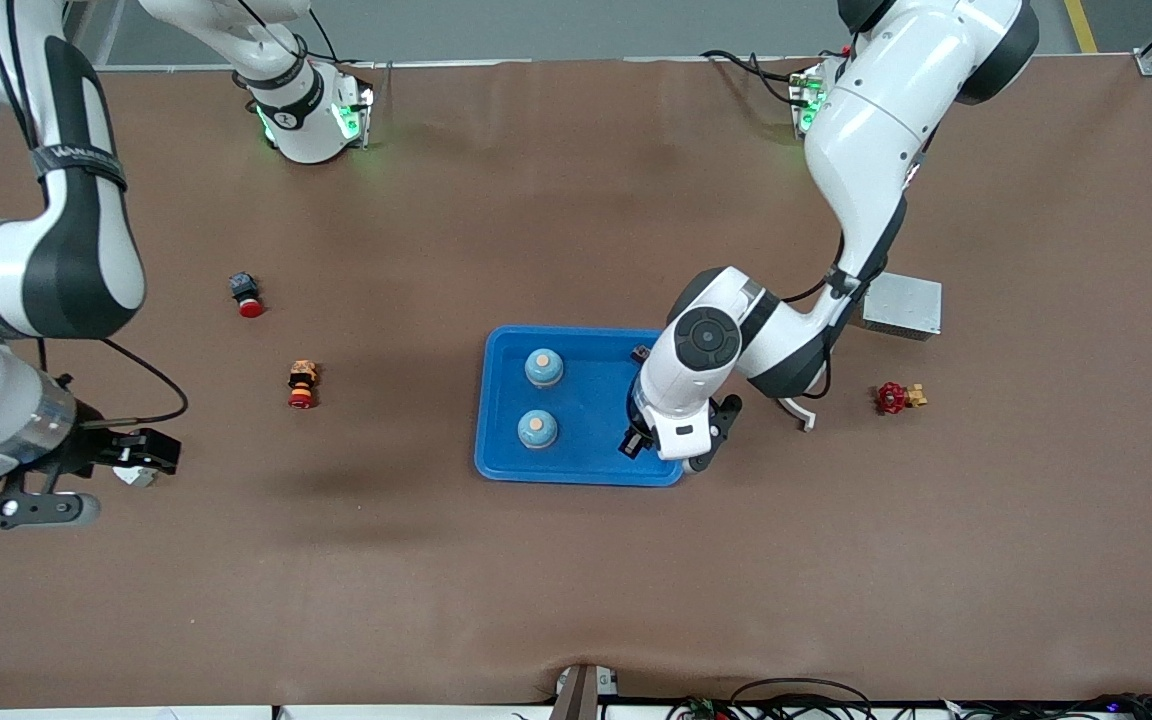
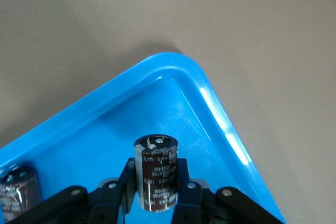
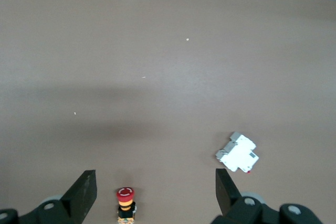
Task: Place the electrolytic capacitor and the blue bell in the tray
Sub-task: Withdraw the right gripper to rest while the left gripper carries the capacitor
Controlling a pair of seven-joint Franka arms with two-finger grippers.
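Observation:
The blue tray (image 1: 576,478) lies mid-table with two blue bells (image 1: 544,367) (image 1: 537,429) standing in it. My left gripper (image 1: 633,440) hangs inside the tray's end toward the left arm, shut on a dark electrolytic capacitor (image 2: 156,156) that stands upright between the fingers (image 2: 185,182), over the tray floor (image 2: 157,103) near a rounded corner. A second capacitor (image 2: 18,192) stands in the tray beside it. My right gripper (image 1: 126,455) is moving, open, at the right arm's end of the table, with nothing between its fingers (image 3: 84,187).
A red-and-yellow emergency button (image 1: 302,384) (image 3: 125,200) and a red-capped push button (image 1: 247,294) lie between the right arm and the tray. A white breaker (image 3: 238,153) sits by the right gripper. A silver box (image 1: 901,305), a white hook (image 1: 801,412) and a red valve (image 1: 896,397) lie near the left arm.

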